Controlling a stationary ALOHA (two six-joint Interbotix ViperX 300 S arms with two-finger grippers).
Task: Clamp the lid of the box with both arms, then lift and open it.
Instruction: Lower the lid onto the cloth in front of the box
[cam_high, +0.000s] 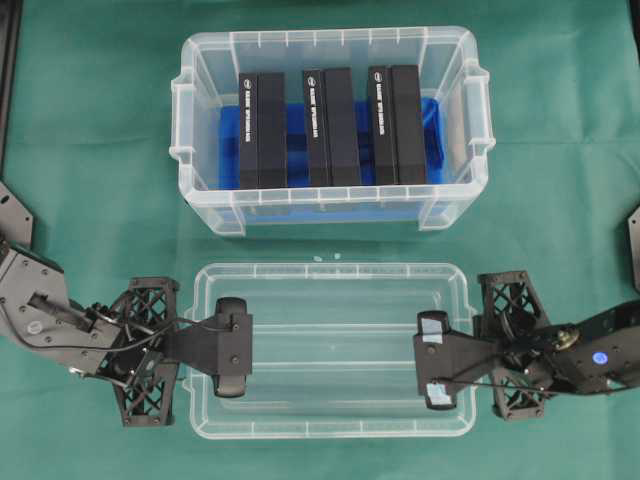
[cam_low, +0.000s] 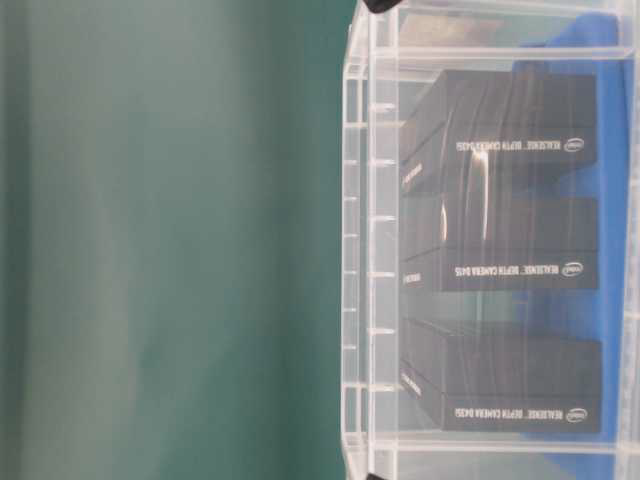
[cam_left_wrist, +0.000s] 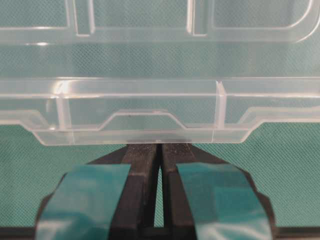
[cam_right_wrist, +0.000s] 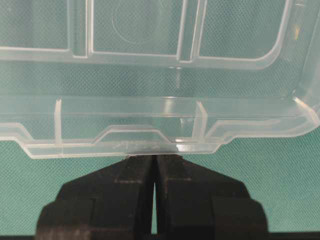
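The clear flat lid lies apart from the box, in front of it, over the green cloth. My left gripper is at the lid's left end and my right gripper at its right end. In the left wrist view the teal-taped left gripper is shut, tips against the tab of the lid. The right gripper is likewise shut, tips meeting the rim of the lid. Nothing sits between either pair of fingers. The open box holds upright black slabs on a blue bottom.
In the table-level view the box and its black slabs show, beside green cloth. A narrow strip of cloth separates the box from the lid. Black arm bases stand at the table's side edges.
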